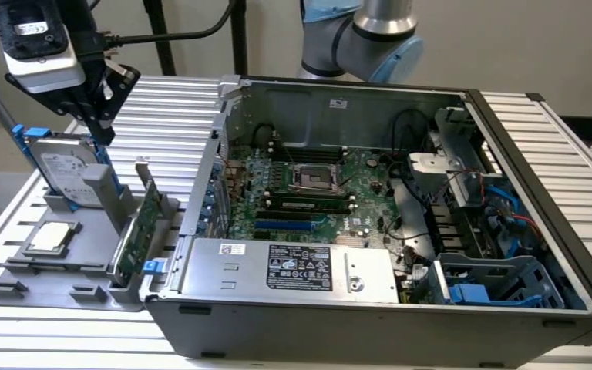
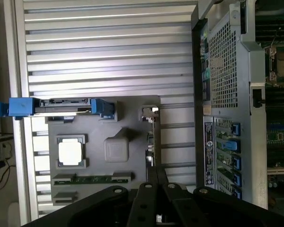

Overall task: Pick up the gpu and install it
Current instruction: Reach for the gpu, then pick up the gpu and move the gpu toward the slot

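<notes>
Ribbed tabletop [image 1: 543, 154] beside the open computer case [image 1: 378, 339]: the gpu [image 1: 147, 220] stands untouched in its grey holder [image 1: 39, 277], the claw [image 1: 102, 137] poised above, pressed together and empty; installation not begun.

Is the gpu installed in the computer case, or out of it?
Out. The gpu stands on edge in the gray holder at the exterior view's left, beside the open computer case, not inside it.

Open PC case [image 1: 378, 339] lies on ribbed table [image 1: 563, 154] | motherboard [image 1: 317, 208] and power supply [image 1: 296, 270] exposed inside | grey tray [image 1: 28, 281] just beside case, exterior view's left | blue-railed hard drive [image 1: 65, 169] stands upright in tray | CPU [image 1: 52, 237] lies flat nearby
</notes>
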Controlling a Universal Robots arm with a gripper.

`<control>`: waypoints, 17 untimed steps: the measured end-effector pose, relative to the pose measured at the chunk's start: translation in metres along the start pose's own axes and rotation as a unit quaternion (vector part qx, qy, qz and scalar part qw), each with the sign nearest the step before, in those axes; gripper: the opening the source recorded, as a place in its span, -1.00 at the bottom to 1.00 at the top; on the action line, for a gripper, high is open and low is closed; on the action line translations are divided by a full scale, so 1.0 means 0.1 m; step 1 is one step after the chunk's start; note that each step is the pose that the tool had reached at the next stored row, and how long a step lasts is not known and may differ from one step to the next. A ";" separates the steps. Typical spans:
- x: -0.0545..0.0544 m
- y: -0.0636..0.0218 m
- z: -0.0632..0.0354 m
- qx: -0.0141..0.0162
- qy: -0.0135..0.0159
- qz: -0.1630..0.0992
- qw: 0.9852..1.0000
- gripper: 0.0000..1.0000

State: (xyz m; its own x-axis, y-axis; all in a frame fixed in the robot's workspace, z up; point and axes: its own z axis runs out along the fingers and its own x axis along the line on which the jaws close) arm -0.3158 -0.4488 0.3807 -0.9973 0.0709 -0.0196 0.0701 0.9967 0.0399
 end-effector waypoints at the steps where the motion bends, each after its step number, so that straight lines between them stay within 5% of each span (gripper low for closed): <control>1: 0.00 0.000 0.000 0.000 0.000 0.000 1.000 -0.79; 15: 0.00 0.000 0.000 0.000 0.000 0.000 1.000 -0.76; 17: 0.00 0.000 0.000 0.000 0.000 0.000 1.000 -0.52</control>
State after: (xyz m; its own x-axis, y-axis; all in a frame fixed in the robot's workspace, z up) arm -0.3159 -0.4488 0.3807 -0.9973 0.0710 -0.0196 0.0702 0.9967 0.0400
